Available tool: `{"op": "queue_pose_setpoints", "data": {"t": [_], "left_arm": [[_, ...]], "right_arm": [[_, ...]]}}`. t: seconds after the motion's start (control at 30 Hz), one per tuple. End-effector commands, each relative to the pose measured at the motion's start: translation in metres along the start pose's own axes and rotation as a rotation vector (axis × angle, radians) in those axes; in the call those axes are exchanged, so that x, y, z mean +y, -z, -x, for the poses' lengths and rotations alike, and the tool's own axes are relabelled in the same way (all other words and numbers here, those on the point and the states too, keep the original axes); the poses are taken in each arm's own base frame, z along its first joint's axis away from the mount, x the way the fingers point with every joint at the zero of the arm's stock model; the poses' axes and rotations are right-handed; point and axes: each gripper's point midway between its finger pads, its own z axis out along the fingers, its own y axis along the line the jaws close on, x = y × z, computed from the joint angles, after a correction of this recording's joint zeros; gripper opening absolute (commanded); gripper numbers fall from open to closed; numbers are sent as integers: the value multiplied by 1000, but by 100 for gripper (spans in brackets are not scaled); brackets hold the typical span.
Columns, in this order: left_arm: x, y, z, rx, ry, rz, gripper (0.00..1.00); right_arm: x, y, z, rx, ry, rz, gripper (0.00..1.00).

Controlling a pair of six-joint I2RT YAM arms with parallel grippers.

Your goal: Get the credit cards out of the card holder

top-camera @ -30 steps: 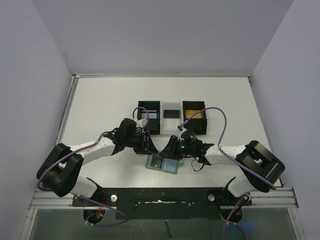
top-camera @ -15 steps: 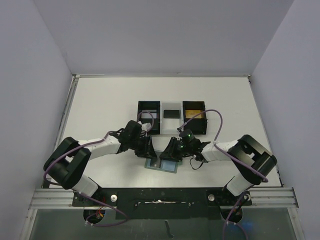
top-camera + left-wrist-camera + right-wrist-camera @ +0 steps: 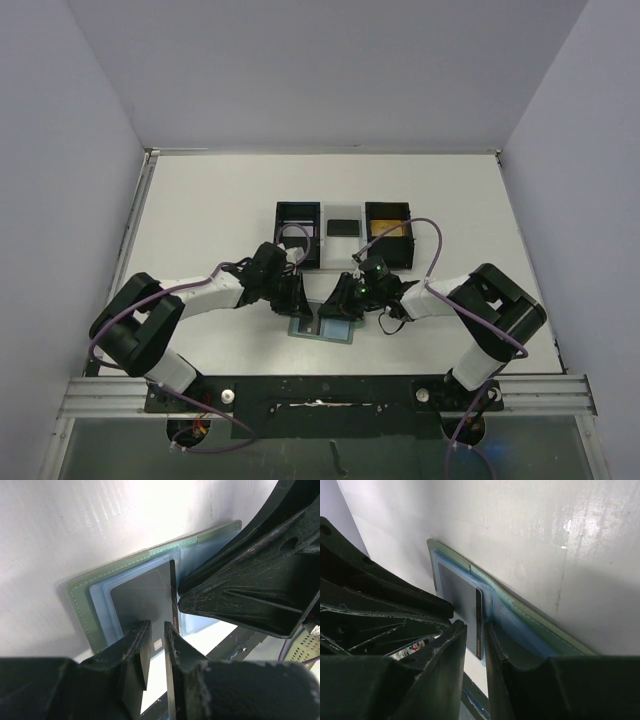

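Note:
The card holder (image 3: 337,334) lies open and flat on the white table in front of the arm bases, its teal edge (image 3: 82,611) framing pale blue pockets. A dark grey credit card (image 3: 142,597) with a dark stripe along one side lies on the left pocket (image 3: 460,587). My left gripper (image 3: 298,303) hovers over this card's near end, its jaws (image 3: 157,628) a narrow slit apart with nothing between them. My right gripper (image 3: 339,302) faces it closely, also narrowly open (image 3: 476,628), with one finger (image 3: 520,655) down on the holder's right half.
At the back stand two black square boxes (image 3: 297,240) (image 3: 389,248) with a pale tray between them. The right box holds a gold card (image 3: 385,230), the tray a black card (image 3: 343,227), and the left box a pale card (image 3: 296,230). Grey walls enclose the table.
Both grippers have come lower and closer together over the card holder. The jaws of both have narrowed, the left more than the right.

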Motion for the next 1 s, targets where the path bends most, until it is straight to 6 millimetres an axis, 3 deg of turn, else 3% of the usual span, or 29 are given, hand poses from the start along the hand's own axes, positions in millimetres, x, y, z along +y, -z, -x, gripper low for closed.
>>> {"op": "queue_pose_setpoints", "data": {"t": [0.0,0.1,0.6,0.8,0.97], "left_arm": [[-3,14,27,-129,-20,67,21],[-2,18,31,-150,-19,83,26],[13,4,14,-60,-5,128,26],[12,0,9,-48,4,107,26],[12,-1,7,-44,3,102,25]], "right_arm": [[-6,-1,11,-43,17,-58,25],[-8,-2,10,-36,15,-67,25],[-2,-4,10,-21,34,-35,25],[10,-4,10,-18,53,24,17],[20,-2,9,-9,61,98,3]]}}
